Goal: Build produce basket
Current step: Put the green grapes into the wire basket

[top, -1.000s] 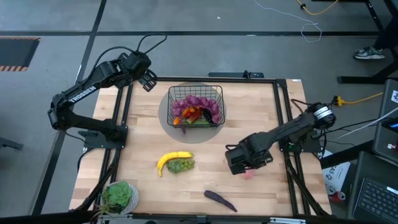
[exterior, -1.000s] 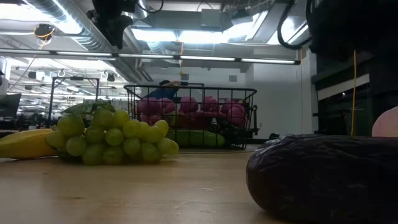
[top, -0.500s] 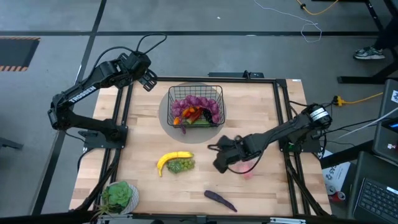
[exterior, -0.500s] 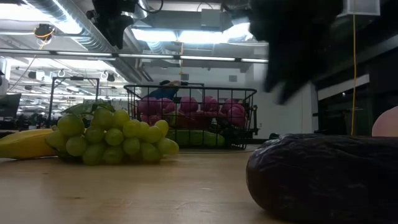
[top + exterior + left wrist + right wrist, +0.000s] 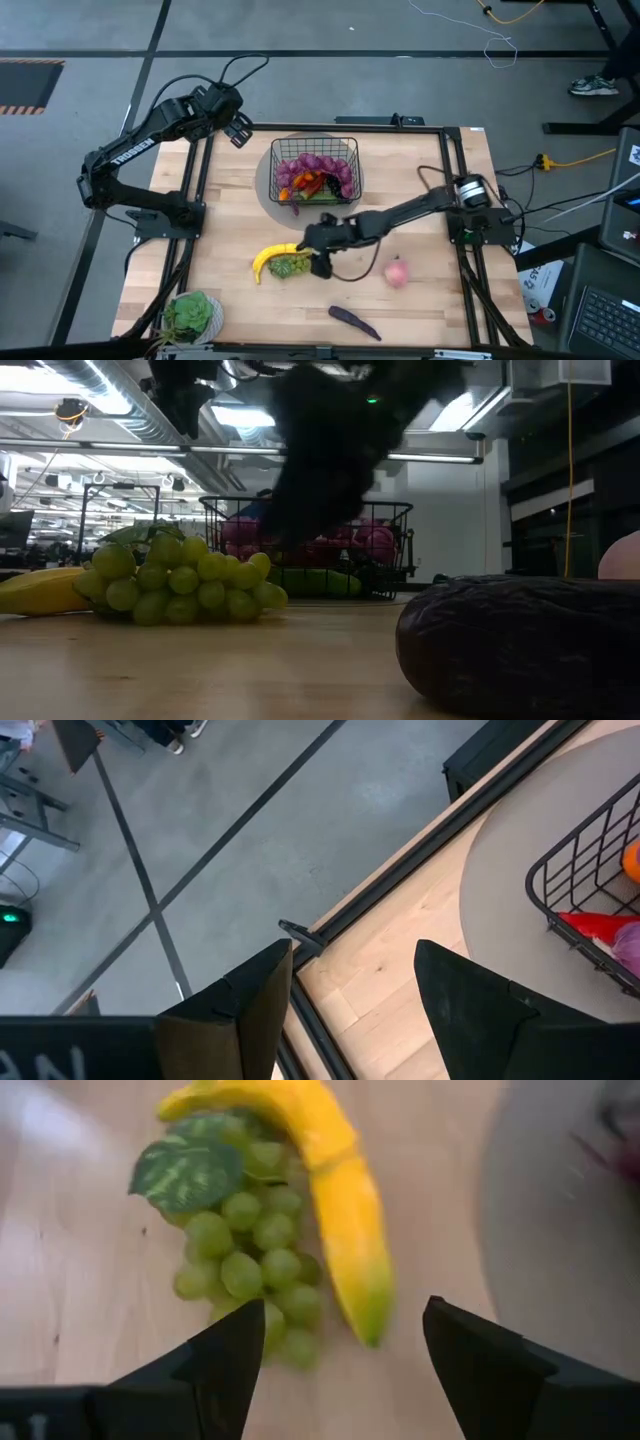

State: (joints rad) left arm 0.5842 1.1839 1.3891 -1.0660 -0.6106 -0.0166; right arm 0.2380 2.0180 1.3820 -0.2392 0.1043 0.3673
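Observation:
The black wire basket [image 5: 315, 170] stands on a round grey disc at the table's far middle, holding purple grapes, a red chili and other produce. A yellow banana [image 5: 279, 256] and green grapes [image 5: 292, 266] lie together on the table; they also show in the right wrist view, banana [image 5: 340, 1190], grapes [image 5: 250, 1260]. A pink peach [image 5: 397, 273] and a purple eggplant [image 5: 354, 321] lie nearer the front. My right gripper [image 5: 320, 250] is open, just right of the banana and grapes, touching nothing. My left gripper [image 5: 238, 127] is open above the far left corner.
A green leafy plant in a pot [image 5: 191, 314] stands at the near left corner. The grey disc [image 5: 268, 185] lies under the basket. Bare wood lies between the peach and the table's right edge.
My right gripper has swung from above the peach toward the table's left, across the middle, and now stands by the banana and green grapes. The peach, once under the gripper, lies uncovered on the table. The left arm has kept still.

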